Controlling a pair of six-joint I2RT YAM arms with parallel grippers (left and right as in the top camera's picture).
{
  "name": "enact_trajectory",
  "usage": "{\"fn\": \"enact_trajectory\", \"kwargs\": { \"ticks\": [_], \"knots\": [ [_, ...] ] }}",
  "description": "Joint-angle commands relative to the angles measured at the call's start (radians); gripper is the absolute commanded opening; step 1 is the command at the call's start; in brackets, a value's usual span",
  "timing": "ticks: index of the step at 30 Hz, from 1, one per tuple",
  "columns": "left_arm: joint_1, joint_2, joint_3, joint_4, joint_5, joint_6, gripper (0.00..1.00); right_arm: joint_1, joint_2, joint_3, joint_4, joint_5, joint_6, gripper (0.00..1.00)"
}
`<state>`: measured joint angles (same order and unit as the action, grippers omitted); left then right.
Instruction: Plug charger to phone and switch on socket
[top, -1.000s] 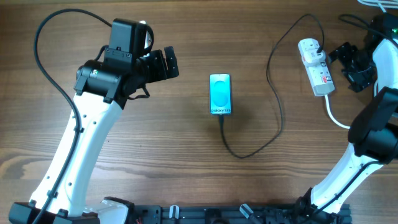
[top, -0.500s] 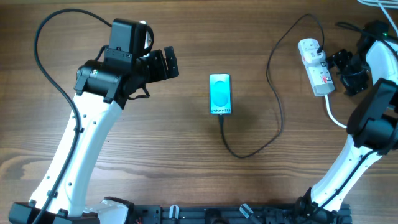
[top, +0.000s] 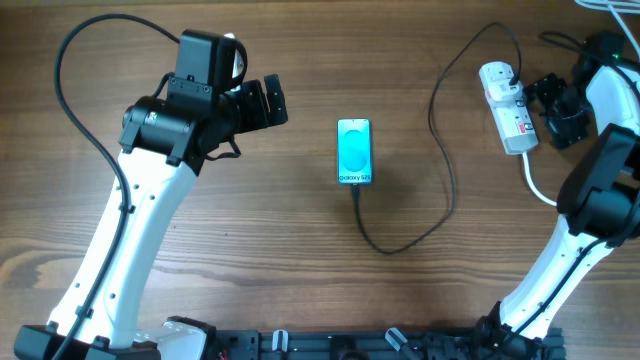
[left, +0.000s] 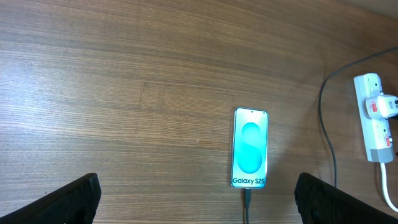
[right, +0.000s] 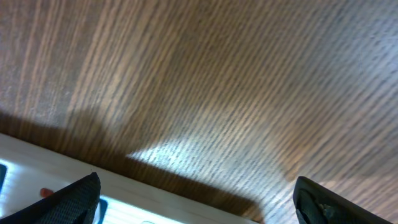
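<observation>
Right wrist view: seemingly the socket (right: 43, 163) lies between parted fingers (right: 73, 203), bottom-left.

Left gripper (top: 270, 100) wide open, arm angled inward, right gripper (top: 556, 102) wide open, arm bent

Wood table (right: 217, 74) fills most of the frame. The white socket (right: 37, 165) crosses the lower left, with a red switch (right: 45, 192) showing. Dark fingertips (right: 71, 202) sit wide apart in the bottom corners.

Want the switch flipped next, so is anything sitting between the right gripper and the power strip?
Nothing visible does. The right gripper is open and sits just beside the socket, with only bare table between them.
</observation>
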<state>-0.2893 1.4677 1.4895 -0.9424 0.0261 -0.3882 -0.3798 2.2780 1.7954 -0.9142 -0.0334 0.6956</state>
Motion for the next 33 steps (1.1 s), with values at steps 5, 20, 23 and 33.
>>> {"fn": "enact_trajectory", "kwargs": {
  "ticks": [5,20,23,33],
  "knots": [
    [0.001,-0.003,0.0,0.002,-0.013,-0.013,1.0,0.029,0.031,0.003,-0.003,-0.037,-0.041,0.99],
    [0.002,-0.002,0.0,0.002,-0.013,-0.013,1.0,0.049,0.032,-0.005,-0.055,-0.038,-0.042,1.0],
    [0.002,-0.002,0.0,0.002,-0.013,-0.013,1.0,0.053,0.032,-0.005,-0.056,-0.046,-0.043,1.0],
    [0.002,-0.002,0.0,0.002,-0.013,-0.013,1.0,0.085,0.032,-0.005,-0.076,-0.049,-0.066,0.99]
  ]
}}
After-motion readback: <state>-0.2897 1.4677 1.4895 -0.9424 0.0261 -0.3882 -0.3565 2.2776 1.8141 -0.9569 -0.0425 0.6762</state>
